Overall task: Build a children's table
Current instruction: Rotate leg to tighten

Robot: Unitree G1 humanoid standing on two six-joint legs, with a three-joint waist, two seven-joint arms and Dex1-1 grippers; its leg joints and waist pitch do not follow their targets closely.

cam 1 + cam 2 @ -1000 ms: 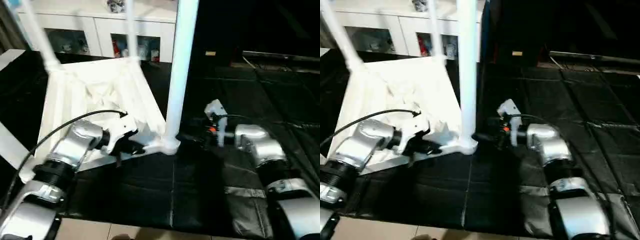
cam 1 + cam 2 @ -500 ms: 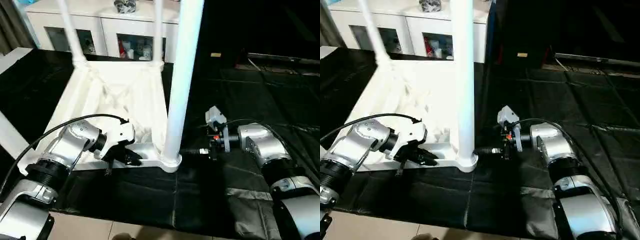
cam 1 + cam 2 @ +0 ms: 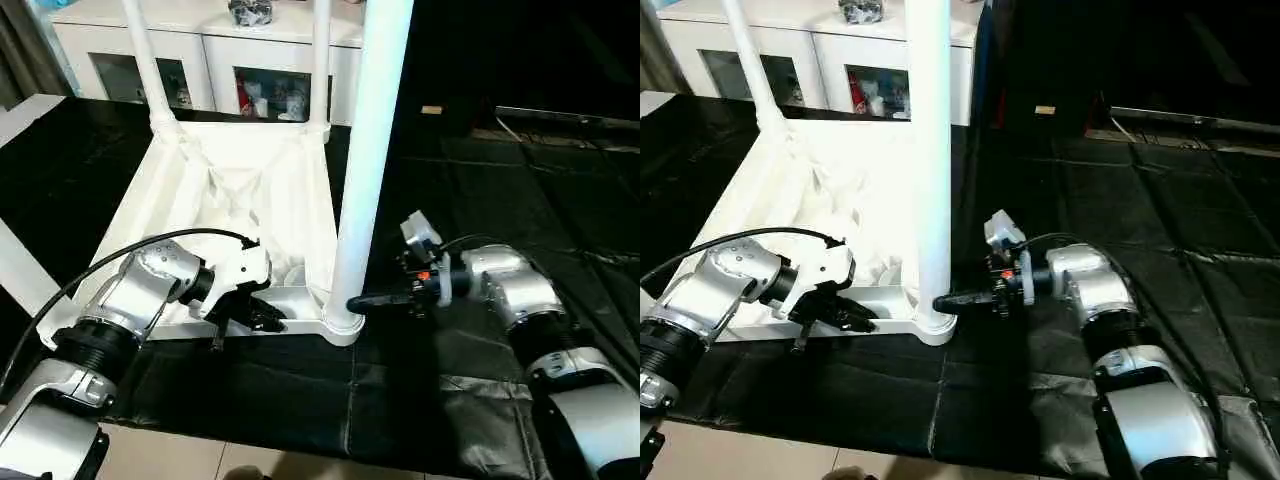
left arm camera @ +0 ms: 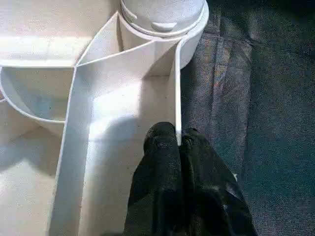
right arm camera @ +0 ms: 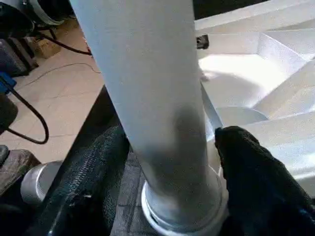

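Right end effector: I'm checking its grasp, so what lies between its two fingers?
In the right wrist view, the near leg stands between the right end effector's fingers, just above its corner socket.

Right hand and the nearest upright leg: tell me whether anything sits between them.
Nothing visible does. The right hand straddles the nearest leg just above its corner socket, one black finger on each side of the tube.
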